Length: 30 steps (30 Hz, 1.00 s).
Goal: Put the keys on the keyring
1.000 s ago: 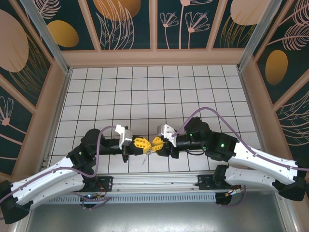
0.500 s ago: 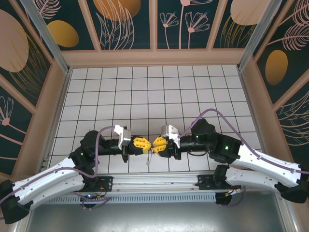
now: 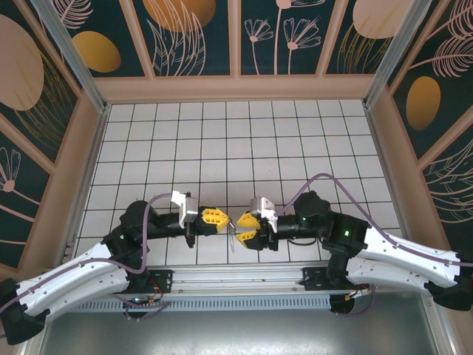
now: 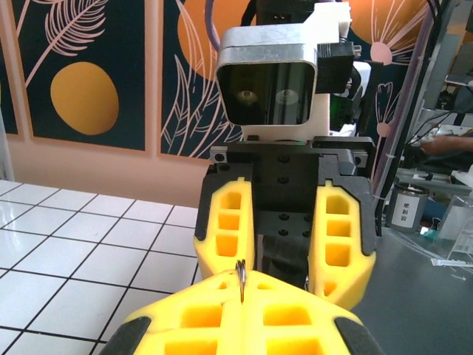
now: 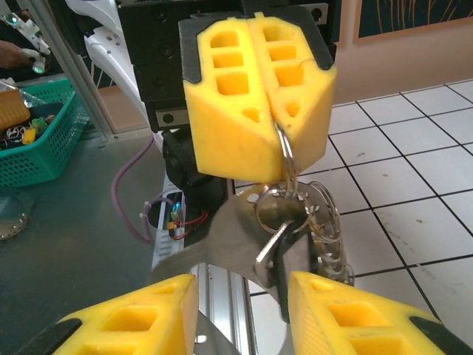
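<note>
My left gripper [image 3: 215, 220] is shut on the thin metal ring of the keyring [image 4: 241, 275], whose edge pokes up between its yellow fingers [image 4: 185, 314]. In the right wrist view that ring [image 5: 285, 157] hangs from the left gripper [image 5: 272, 111], carrying the keys [image 5: 275, 248], a brownish-grey strap [image 5: 222, 225] and a beaded chain with small rings [image 5: 330, 222]. The bunch dangles above the tiles [image 3: 232, 237]. My right gripper [image 3: 246, 228] faces the left one across a small gap. It is open, its fingers [image 5: 133, 325] standing either side of the hanging keys without touching them.
The white tiled floor [image 3: 236, 140] stretches away behind both grippers, with wooden walls around it. An aluminium rail [image 3: 236, 282] runs along the near edge. A green basket [image 5: 37, 144] sits off the table by the left arm's base.
The right gripper has opened and drawn back a little from the left one, letting go of the bunch. The keys now hang from the left gripper alone.
</note>
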{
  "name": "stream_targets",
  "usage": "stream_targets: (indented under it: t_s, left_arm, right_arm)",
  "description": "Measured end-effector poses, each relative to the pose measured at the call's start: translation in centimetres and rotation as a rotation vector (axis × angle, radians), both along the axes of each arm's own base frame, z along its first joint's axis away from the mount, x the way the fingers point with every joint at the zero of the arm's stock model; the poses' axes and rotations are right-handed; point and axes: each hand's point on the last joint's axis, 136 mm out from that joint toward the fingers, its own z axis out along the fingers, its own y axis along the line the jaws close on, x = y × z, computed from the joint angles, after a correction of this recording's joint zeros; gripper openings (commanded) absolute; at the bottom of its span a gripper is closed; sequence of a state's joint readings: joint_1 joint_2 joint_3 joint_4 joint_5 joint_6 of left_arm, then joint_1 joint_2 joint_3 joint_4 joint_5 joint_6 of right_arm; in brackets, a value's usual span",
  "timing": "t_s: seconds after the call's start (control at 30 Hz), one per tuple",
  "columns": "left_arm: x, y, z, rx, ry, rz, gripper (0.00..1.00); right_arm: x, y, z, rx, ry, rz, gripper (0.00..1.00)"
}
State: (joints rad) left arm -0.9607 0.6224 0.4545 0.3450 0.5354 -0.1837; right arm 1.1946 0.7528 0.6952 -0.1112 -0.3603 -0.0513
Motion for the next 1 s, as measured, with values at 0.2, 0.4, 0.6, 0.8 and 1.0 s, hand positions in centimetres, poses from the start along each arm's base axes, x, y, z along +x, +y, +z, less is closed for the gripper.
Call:
stream_targets:
  t_s: [0.2, 0.4, 0.6, 0.8, 1.0]
  left_arm:
    - [0.2, 0.0, -0.2, 0.006, -0.001, 0.015, 0.00]
    - [0.2, 0.3, 0.2, -0.006, -0.009, 0.021, 0.00]
    - [0.1, 0.4, 0.3, -0.009, -0.011, 0.021, 0.00]
    - [0.1, 0.4, 0.4, -0.010, -0.012, 0.021, 0.00]
    - [0.0, 0.5, 0.5, -0.015, -0.015, 0.021, 0.00]
  right_arm:
    - [0.3, 0.8, 0.2, 0.017, -0.003, -0.013, 0.42]
    - [1.0, 1.3, -0.1, 0.011, -0.008, -0.039, 0.41]
    - [1.4, 1.6, -0.2, 0.012, -0.013, -0.056, 0.39]
    - [1.7, 2.1, -0.4, 0.010, -0.017, -0.063, 0.36]
    - [2.1, 2.2, -0.8, -0.003, -0.021, -0.080, 0.19]
